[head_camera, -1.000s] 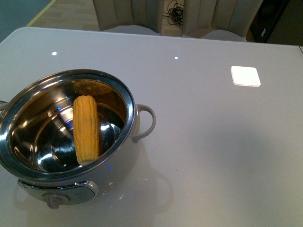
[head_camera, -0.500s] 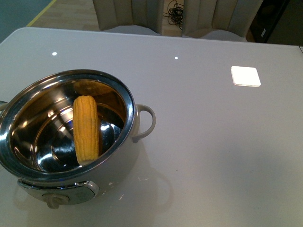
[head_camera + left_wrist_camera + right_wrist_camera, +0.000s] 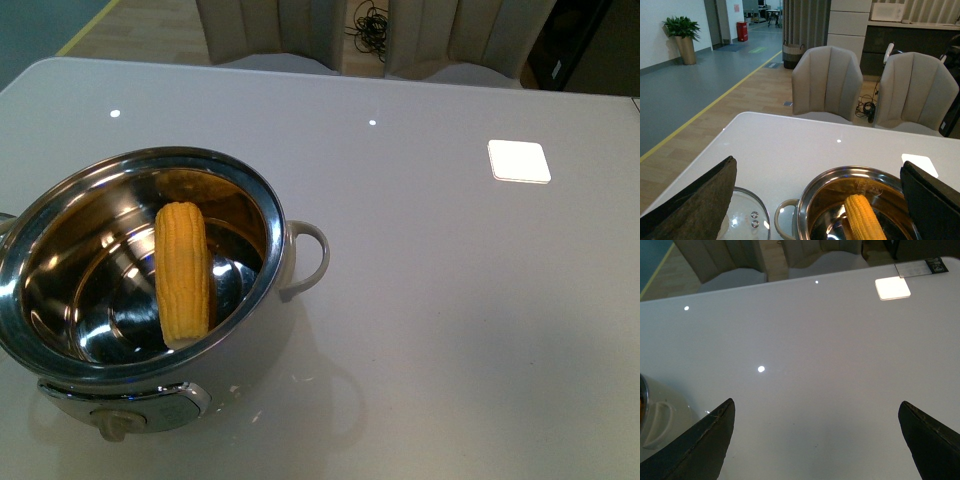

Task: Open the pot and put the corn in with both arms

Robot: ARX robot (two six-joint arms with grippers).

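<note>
nothing shifted since a second ago: corn [image 3: 183,272] lying tilted inside the lidless pot [image 3: 262,195] near the counter's near left corner, glass lid [image 3: 746,221] resting toward the left edge. left gripper [image 3: 815,200] and right gripper [image 3: 815,440] both spread apart, empty. looks finished; best kept clear, backing straight off without bumping the rim or handle

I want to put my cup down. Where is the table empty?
The big bare stretch of table runs right of the pot, out past its side handle and behind it. The left is crowded: the pot holds the corn, and a glass lid lies beside it.
</note>
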